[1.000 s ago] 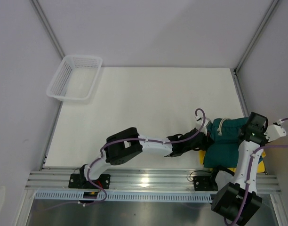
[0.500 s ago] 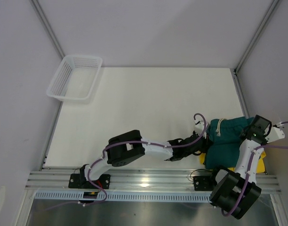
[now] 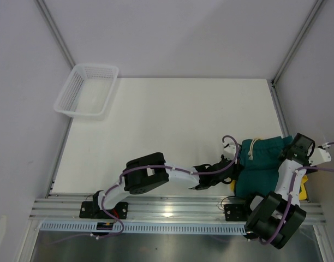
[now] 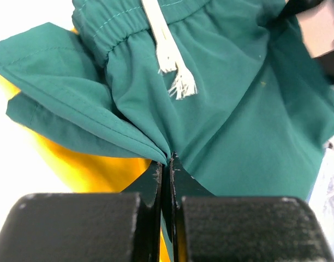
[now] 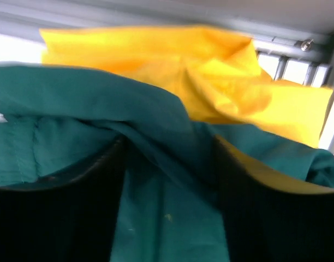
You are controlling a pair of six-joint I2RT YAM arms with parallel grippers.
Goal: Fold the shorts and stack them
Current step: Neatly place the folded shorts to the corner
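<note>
Both arms wear glossy white link shells joined by blocky black motor housings. On the left arm [image 3: 178, 174], a thin purple cable [image 3: 228, 143] runs along the links and loops free near the wrist. The right arm [image 3: 284, 177] carries a matching purple lead [image 3: 291, 188] and a white wrist block on its 3 o'clock side. A black base plate [image 3: 104, 210] sits toward 6 o'clock. The left hand [image 4: 168, 164] has matte black, square-shouldered fingers [image 4: 150, 183] with scuffed, pale-flecked tips. The right hand [image 5: 170, 158] shows only dark, blurred fingers [image 5: 74, 207].
</note>
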